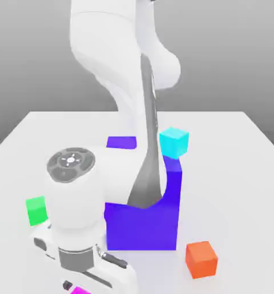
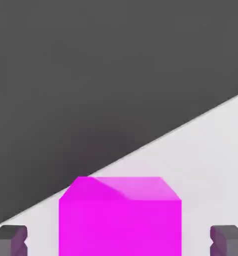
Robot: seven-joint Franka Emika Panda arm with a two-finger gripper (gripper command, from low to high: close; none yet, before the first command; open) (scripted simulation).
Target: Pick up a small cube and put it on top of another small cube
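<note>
The magenta cube (image 2: 120,227) is flanked, untouched, by the spread jaws of the gripper (image 2: 119,242), and it could be twisted or pinched off-centre if one side is met first.

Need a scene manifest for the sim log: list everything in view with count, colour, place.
small matte cube: 1, magenta-pink, between the gripper's fingers, gap on both sides
large block: 1, blue-violet, mid-table, partly behind the arm
small cube: 1, cyan, at the large block's far right corner area in the exterior view
small cube: 1, green, exterior view's left
small cube: 1, orange-red, exterior view's right, near side
table: 1, pale grey, under the objects
arm: 1, white with grey
gripper: 1, grey fingers, open around the magenta-pink cube
</note>
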